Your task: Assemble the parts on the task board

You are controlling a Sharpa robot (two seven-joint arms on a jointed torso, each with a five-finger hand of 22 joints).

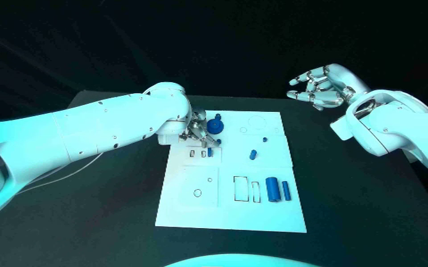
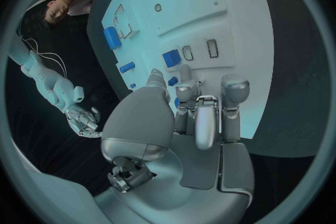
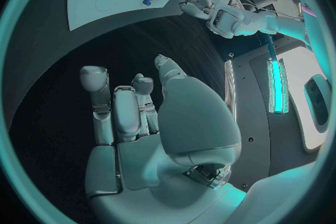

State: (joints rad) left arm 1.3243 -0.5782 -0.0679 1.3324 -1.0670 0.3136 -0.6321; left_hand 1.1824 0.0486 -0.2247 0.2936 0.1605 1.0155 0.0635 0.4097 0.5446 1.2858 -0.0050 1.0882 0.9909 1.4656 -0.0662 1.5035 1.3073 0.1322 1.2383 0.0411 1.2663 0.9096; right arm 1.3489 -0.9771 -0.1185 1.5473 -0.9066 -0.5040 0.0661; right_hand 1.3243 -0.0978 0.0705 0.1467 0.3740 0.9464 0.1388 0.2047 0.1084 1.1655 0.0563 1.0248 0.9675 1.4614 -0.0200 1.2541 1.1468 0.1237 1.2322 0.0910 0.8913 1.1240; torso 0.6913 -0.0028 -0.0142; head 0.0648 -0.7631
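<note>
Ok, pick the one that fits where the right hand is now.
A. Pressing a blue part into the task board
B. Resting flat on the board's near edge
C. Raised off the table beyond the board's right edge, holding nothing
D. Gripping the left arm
C: the head view shows the right hand up over the dark table, off to the right of the task board, fingers apart and holding nothing, while the left hand works at the board.

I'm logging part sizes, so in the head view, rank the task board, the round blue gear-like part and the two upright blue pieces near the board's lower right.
1. task board
2. thicker upright piece
3. Unsure: gear-like part versus thinner upright piece.
</note>
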